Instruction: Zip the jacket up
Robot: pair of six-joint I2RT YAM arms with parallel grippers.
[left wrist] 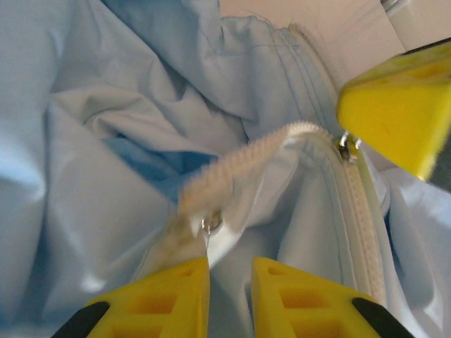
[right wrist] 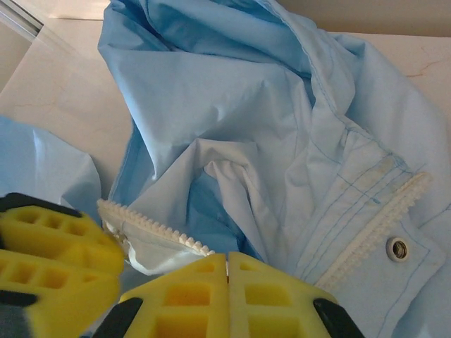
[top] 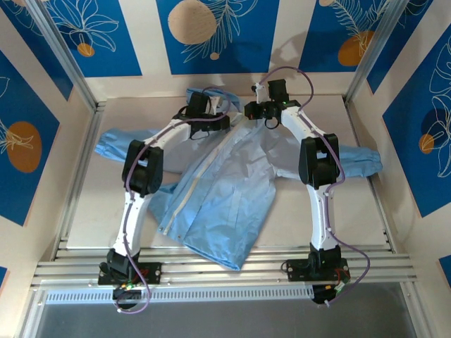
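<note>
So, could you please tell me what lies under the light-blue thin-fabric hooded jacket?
The pale tabletop shows around the light-blue thin-fabric hooded jacket; anything beneath its spread fabric is covered.

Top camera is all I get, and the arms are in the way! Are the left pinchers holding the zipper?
Observer: Not that I can tell. In the left wrist view the left gripper has its fingers a little apart, with the white zipper strip running down behind the left finger.
Operator: Is the other one squeezed shut?
Observer: Yes. The right gripper has its fingers pressed together, seemingly pinching the jacket at its toothed edge.
Operator: Any shiny bits?
Observer: A small metal piece sits on the strip just above the left gripper.
</note>
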